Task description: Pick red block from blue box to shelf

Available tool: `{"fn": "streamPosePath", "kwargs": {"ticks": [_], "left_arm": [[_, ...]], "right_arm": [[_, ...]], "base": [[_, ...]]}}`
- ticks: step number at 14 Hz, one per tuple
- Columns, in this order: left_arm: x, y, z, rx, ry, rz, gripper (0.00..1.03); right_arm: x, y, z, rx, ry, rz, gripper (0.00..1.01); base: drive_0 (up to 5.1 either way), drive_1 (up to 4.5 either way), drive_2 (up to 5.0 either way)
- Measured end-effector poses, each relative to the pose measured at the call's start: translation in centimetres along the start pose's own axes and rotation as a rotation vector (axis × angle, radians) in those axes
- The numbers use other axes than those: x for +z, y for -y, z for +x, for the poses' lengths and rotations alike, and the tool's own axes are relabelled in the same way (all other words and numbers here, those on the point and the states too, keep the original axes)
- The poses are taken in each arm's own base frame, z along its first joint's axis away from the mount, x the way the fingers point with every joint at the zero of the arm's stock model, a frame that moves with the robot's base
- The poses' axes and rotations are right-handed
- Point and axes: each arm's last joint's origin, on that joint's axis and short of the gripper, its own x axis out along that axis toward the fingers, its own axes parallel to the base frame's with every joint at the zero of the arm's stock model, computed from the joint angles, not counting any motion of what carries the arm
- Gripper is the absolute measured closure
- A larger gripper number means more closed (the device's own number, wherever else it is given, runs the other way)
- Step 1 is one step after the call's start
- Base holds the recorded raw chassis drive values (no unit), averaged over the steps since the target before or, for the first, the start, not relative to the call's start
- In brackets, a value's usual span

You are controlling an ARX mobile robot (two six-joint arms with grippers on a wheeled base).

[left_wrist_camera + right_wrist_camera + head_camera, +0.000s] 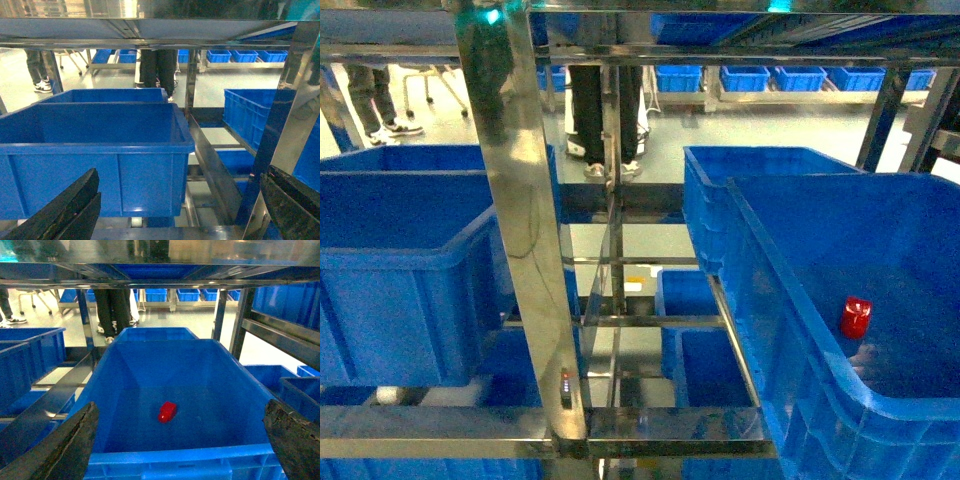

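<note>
Shelf posts and rails fill the head view, blue crates either side. Lower right, the blue box holds the red block on its floor. Right end effector gapes wide, empty; left end effector likewise.

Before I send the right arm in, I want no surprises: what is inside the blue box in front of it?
Only the red block lies on the floor of the blue box, apart from the walls. The strip of floor just behind the near wall is hidden.
</note>
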Motion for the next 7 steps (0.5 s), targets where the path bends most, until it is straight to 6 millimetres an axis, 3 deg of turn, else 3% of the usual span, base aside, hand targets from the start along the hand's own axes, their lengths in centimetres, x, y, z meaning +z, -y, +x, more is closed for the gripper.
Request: {"fn": "streamPosePath", "kwargs": {"ticks": [7], "left_arm": [[0.00,0.00,0.00,0.000,0.000,0.000,0.05]], "right_arm": [[0.00,0.00,0.00,0.000,0.000,0.000,0.03]], "base": [[0.0,0.00,0.0]]}}
